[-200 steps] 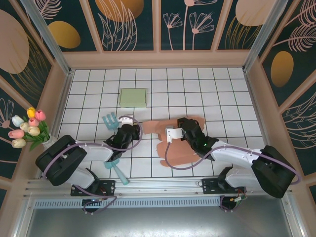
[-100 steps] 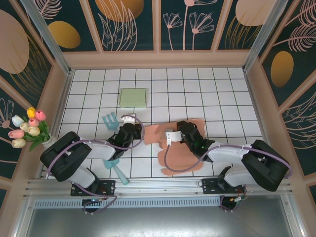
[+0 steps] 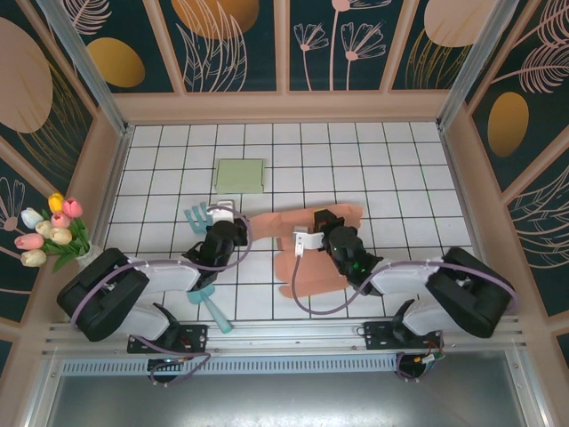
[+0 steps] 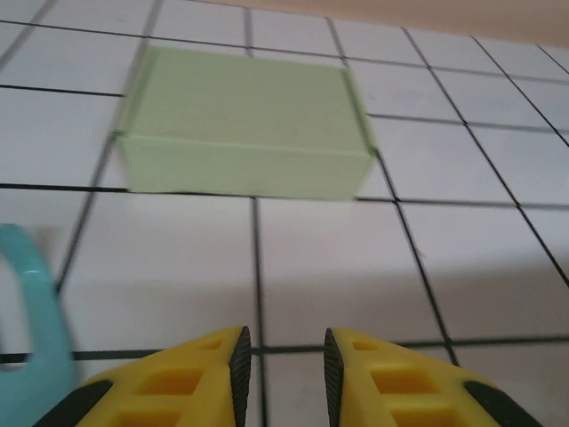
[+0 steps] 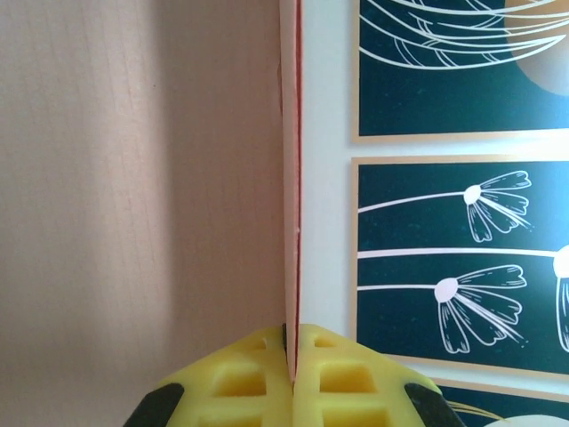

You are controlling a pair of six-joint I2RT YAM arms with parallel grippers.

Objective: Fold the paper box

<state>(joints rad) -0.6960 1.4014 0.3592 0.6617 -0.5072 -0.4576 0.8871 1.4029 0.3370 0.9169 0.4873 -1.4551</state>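
The left arm lies low over the table (image 3: 391, 160), stretched from its base at the near left toward the middle. Its left hand (image 3: 222, 222) points to the far side, just beside the prongs of a teal fork (image 3: 197, 216). In the left wrist view, the left hand (image 4: 286, 356) hovers above the white tiles. Its yellow fingers (image 4: 213, 365) stand a narrow gap apart, with nothing between them. A shut green box (image 4: 244, 133) lies ahead of it on the table, well apart from the fingertips, and a teal prong of the fork curves in at the left edge.

The right arm reaches from the near right base in toward the centre, with its wrist turned. Its right hand (image 3: 313, 233) sits over the paper box (image 3: 311, 276), a flat pink cardboard sheet spread on the tiles between the two arms. Part of the sheet is raised at the hand.

In the right wrist view, the right hand (image 5: 292, 356) has its yellow fingers (image 5: 240, 374) pressed together on the thin edge of the paper box (image 5: 133, 178), which stands upright from the fingertips. The dark flower-painted wall panels (image 5: 462, 62) show beyond it.

A bunch of tulips (image 3: 52, 233) stands at the left wall.
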